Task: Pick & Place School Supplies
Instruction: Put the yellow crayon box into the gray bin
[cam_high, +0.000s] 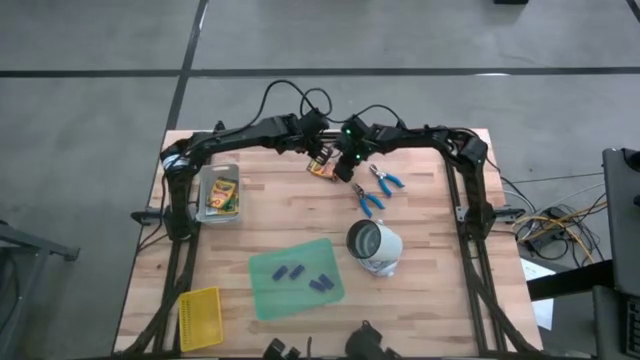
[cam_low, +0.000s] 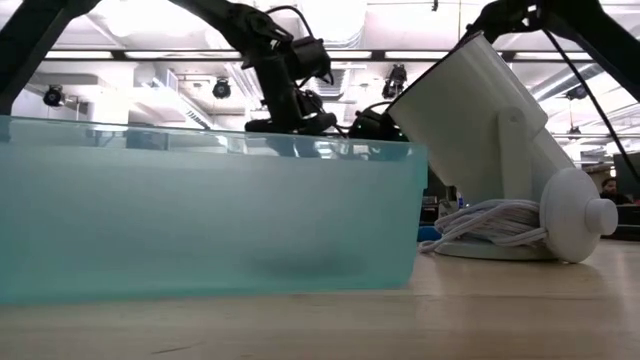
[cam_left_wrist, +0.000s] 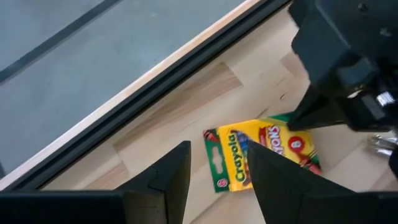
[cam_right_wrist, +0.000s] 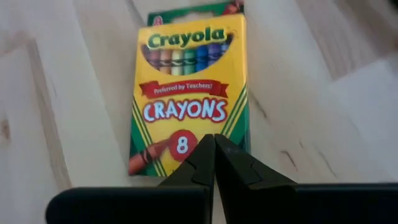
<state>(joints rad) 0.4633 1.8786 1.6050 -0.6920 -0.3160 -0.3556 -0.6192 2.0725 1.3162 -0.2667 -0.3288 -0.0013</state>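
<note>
Wooden tabletop (cam_high: 300, 215), your layout left to right: grey tray (cam_high: 205, 190) holding crayon boxes (cam_high: 221, 197); green sheet (cam_high: 262, 292) carrying purple-blue pieces (cam_high: 290, 271). At the far edge your left gripper (cam_left_wrist: 217, 177) hovers with fingers parted over another crayon box (cam_right_wrist: 189, 93); your right gripper (cam_right_wrist: 214, 163), fingers pressed together, rests its tip on that box. Scissor-like tools (cam_high: 378, 188) lie just right.

I see pale wood planks with matt grain for the table (cam_high: 420, 300). On it, the crayon box (cam_right_wrist: 189, 93) looks like glossy printed card. Beside the box, the fingers (cam_right_wrist: 239, 171) look like smooth matt black plastic.
</note>
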